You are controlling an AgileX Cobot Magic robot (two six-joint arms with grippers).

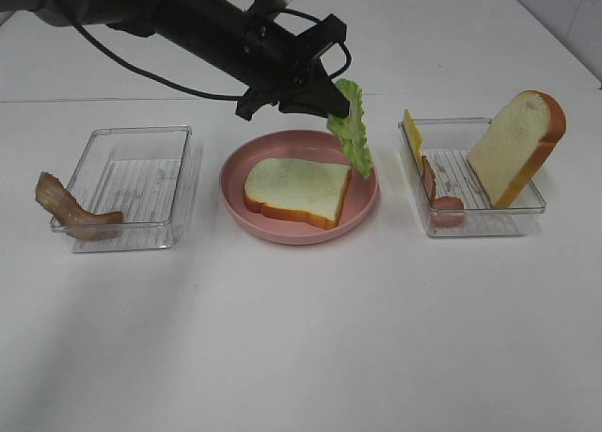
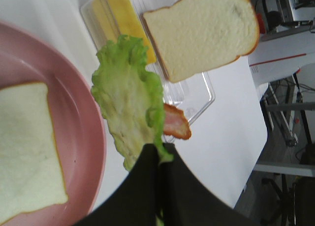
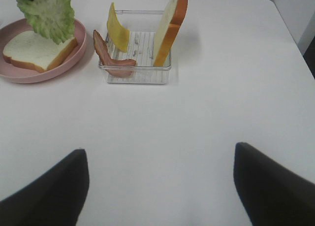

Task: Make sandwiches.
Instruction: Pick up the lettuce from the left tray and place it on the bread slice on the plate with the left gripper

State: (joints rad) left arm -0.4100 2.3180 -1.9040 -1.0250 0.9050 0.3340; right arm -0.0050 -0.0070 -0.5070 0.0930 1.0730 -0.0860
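Note:
My left gripper (image 1: 326, 109) is shut on the top of a green lettuce leaf (image 1: 355, 131), which hangs over the right rim of the pink plate (image 1: 235, 201). One white bread slice (image 1: 296, 189) lies flat on that plate. The left wrist view shows the pinched leaf (image 2: 128, 108) above the plate's edge, held by the gripper (image 2: 160, 154). The clear right tray (image 1: 475, 227) holds a leaning bread slice (image 1: 517, 145), yellow cheese (image 1: 412, 131) and a bacon strip (image 1: 437, 192). My right gripper (image 3: 160, 186) stands open over bare table, nearer than that tray.
A clear tray (image 1: 132, 187) sits at the left with a bacon strip (image 1: 71, 211) draped over its left wall. The left arm stretches from the upper left across the table's back. White tabletop extends toward the front.

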